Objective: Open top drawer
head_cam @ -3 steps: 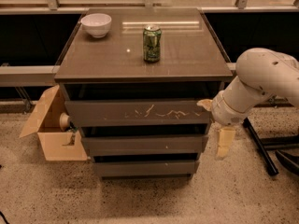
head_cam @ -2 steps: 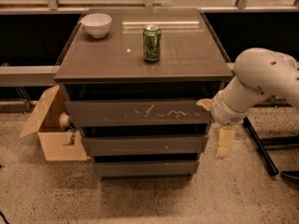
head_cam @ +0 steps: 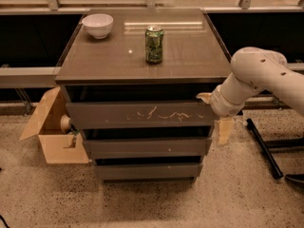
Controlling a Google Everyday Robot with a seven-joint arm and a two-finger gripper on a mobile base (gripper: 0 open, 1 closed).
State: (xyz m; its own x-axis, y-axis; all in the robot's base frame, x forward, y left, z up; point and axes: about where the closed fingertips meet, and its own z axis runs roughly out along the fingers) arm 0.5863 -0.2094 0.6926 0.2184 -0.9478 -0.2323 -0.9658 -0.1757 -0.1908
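The top drawer [head_cam: 137, 114] is the widest grey-brown front under the cabinet top, with pale scratch marks across its middle. It juts out a little, with a dark gap above it. My gripper [head_cam: 214, 114] is at the drawer's right end. It is open: one pale finger [head_cam: 204, 97] lies at the drawer's upper right corner, and the other finger [head_cam: 224, 130] hangs below, beside the cabinet's right side. My white arm [head_cam: 259, 75] reaches in from the right.
Two narrower drawers [head_cam: 147, 147] sit below the top one. A green can [head_cam: 154, 43] and a white bowl [head_cam: 98, 25] stand on the cabinet top [head_cam: 190, 56]. An open cardboard box [head_cam: 52, 132] lies on the floor at the left. A black stand leg [head_cam: 263, 148] is at the right.
The arm and gripper have edged slightly down and left at the drawer's right end. The drawer, can and bowl have not visibly moved.
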